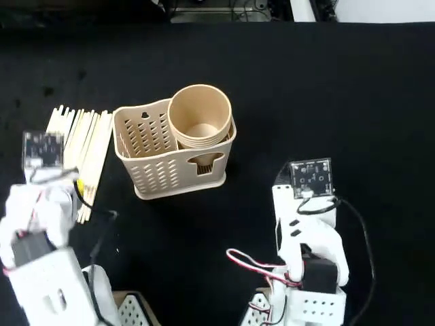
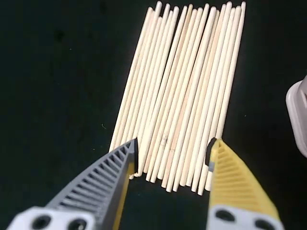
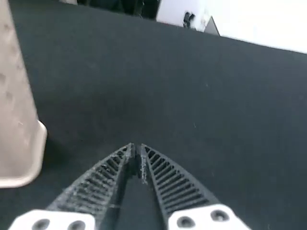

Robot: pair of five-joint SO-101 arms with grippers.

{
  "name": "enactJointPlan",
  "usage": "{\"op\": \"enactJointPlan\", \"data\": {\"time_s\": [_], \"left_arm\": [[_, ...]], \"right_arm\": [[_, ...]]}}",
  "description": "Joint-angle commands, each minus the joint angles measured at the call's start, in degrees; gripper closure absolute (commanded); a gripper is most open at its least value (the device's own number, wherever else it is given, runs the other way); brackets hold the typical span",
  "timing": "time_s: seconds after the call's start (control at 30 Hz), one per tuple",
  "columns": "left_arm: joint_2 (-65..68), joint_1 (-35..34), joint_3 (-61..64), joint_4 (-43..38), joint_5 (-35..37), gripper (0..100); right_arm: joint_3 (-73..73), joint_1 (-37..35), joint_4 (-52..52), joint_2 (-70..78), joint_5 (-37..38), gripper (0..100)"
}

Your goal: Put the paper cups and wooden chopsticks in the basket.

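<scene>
Lighting is even and diffuse, coming from overhead. The black table (image 1: pixel 340 81) absorbs most of it and reads uniformly dark, without glare. The basket (image 1: pixel 156 170) and paper cups (image 1: pixel 199 112) are well lit, with the top cup's interior softly shaded. Shadows are faint: thin dark lines between the wooden chopsticks (image 2: pixel 182 96) and weak shade at the basket's foot. A white surface (image 3: pixel 268 19) beyond the table's far right edge is overexposed.

Overhead plus wrist close-ups; shared basket (image 1: pixel 158 170)

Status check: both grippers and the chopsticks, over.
Left gripper open, over the ends of the wooden chopsticks. Right gripper shut, holding nothing. Paper cups stacked in basket. Path looks unobstructed.
</scene>
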Motion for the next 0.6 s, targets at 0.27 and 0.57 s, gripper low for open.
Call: {"op": "enactJointPlan", "data": {"time_s": [0.27, 0.57], "left_arm": [[55.6, 0.0, -32.4, -7.8, -3.0, 75], [90.5, 3.6, -56.5, -7.1, -3.0, 75]], "right_arm": [[7.3, 3.3, -9.3, -3.8, -0.4, 97.7], [7.6, 3.3, -9.0, -3.8, -0.4, 97.7]]}}
